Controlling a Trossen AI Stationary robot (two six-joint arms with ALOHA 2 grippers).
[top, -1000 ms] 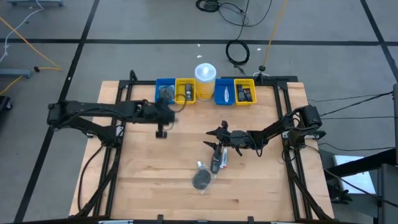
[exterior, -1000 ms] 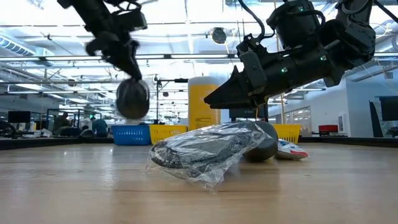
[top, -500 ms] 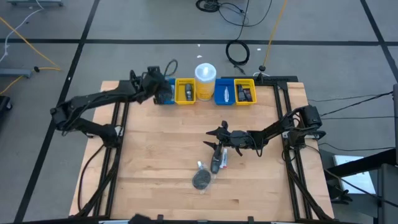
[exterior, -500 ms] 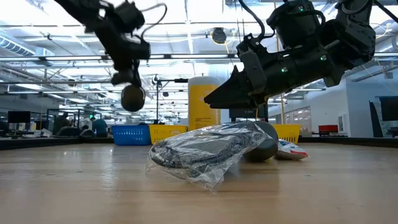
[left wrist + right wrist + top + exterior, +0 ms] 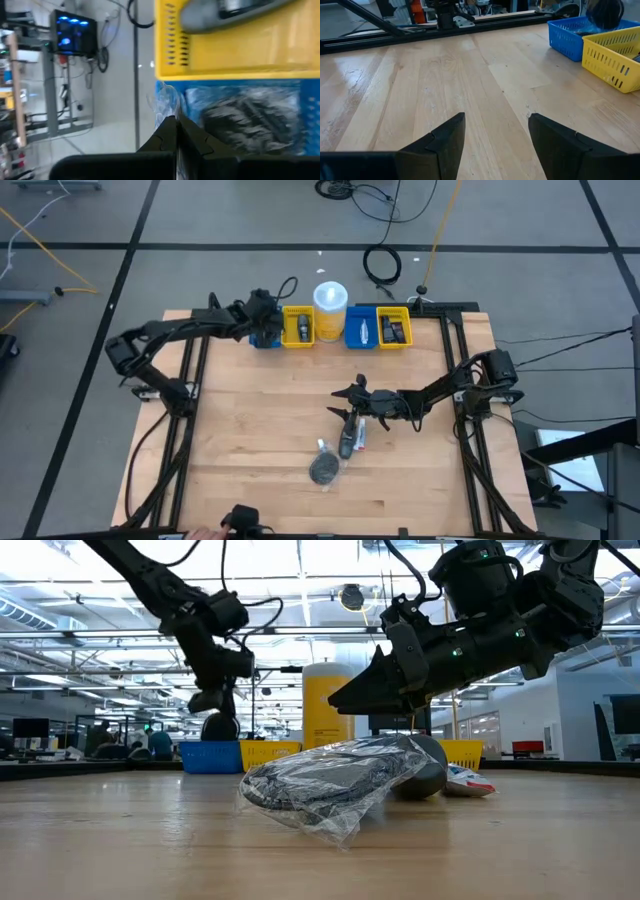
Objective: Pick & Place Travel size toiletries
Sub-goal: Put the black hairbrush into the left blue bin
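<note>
Light wooden table (image 5: 250,440) with black frame rails; at its 12 o'clock edge a row of bins: blue plastic bin (image 5: 262,337) at the 11 o'clock end, yellow slotted bin (image 5: 298,326) just beside it, a tall yellow cup with white lid (image 5: 330,307), then another blue bin (image 5: 361,329) and yellow bin (image 5: 394,326). Step in hand looks like placing: left arm is stretched from 9 o'clock to the far edge, left gripper (image 5: 262,320) hanging over the blue plastic bin, fingers pinched together on a round dark grey disc in clear wrap (image 5: 219,726) that dangles at bin height in the low view. Left wrist view shows closed fingertips (image 5: 176,137) nipping crinkled wrap, with another wrapped dark disc (image 5: 250,120) already lying in the bin below. Next move likely: open the fingers so the disc drops inside the bin walls, then lift clear; loose wrap may cling to the pads. Right arm waits, reaching in from 3 o'clock, right gripper (image 5: 343,402) hovering near table centre, fingers spread wide and empty. Remaining toiletries sit toward 6 o'clock of centre: wrapped dark disc on the table (image 5: 324,468), small dark bottle (image 5: 346,442) touching it, white-silver tube (image 5: 359,439) just beside.
</note>
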